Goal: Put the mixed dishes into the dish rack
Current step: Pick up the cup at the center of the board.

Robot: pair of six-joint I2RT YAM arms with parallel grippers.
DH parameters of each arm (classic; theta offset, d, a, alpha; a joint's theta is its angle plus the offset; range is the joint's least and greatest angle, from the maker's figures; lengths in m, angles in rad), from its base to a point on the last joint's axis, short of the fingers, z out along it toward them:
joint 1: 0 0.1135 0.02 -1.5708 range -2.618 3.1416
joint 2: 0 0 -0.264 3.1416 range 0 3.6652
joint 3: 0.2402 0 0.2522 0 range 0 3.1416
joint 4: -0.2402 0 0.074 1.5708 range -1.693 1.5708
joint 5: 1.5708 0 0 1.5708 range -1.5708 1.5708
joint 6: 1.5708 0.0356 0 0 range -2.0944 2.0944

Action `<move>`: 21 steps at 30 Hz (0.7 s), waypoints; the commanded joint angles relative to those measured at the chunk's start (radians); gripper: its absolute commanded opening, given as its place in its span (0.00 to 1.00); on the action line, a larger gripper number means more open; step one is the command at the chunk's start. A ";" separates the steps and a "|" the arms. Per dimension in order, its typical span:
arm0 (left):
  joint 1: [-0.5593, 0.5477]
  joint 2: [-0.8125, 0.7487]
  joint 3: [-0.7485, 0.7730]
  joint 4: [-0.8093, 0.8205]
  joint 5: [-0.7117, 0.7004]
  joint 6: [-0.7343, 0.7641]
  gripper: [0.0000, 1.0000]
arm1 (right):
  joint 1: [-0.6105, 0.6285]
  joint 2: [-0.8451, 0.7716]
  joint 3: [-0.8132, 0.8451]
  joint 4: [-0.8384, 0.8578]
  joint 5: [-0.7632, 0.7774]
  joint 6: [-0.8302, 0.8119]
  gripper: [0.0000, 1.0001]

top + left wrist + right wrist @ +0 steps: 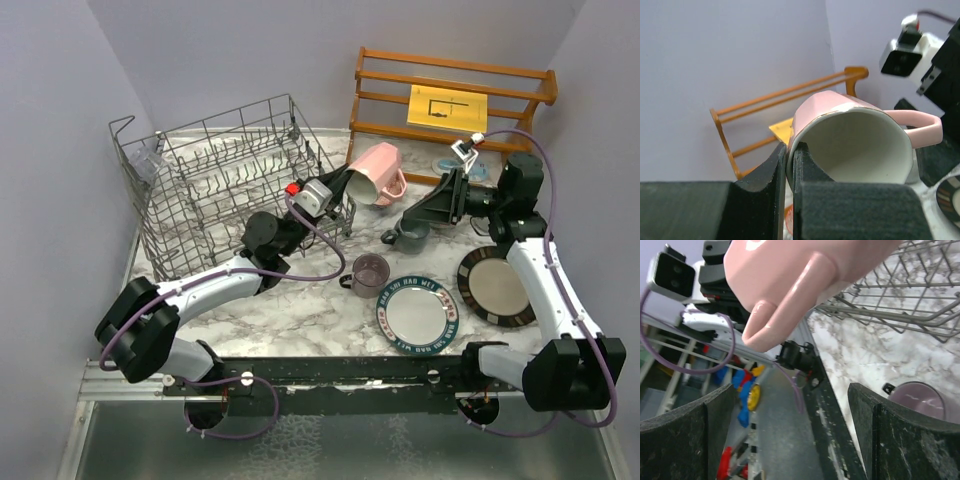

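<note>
My left gripper (338,197) is shut on the rim of the pink mug (372,170), one finger inside and one outside, and holds it tilted in the air beside the right end of the grey wire dish rack (225,175). In the left wrist view the mug (855,145) shows its white inside, with the jaws (789,157) pinching its rim. My right gripper (403,222) is open and empty high above the grey mug (411,238). In the right wrist view the pink mug's handle (785,290) hangs above the open fingers (700,440), and the rack (910,295) and mauve mug (920,397) also show.
The mauve mug (369,275), the blue-rimmed lettered plate (417,313) and the dark-rimmed beige plate (497,286) lie on the marble table in front. A clear glass (148,160) sits in the rack's far left corner. The wooden slatted shelf (450,100) stands at the back right.
</note>
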 commanded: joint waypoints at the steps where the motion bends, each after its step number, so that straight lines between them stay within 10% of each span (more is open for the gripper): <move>1: -0.025 0.021 0.027 0.282 0.047 0.029 0.00 | -0.005 0.018 -0.043 0.309 -0.070 0.367 0.92; 13: -0.078 0.088 0.047 0.351 0.103 0.076 0.00 | -0.003 0.069 -0.074 0.517 -0.095 0.639 0.85; 21: -0.091 0.114 0.054 0.357 0.153 0.110 0.00 | -0.003 0.076 -0.078 0.485 -0.088 0.641 0.58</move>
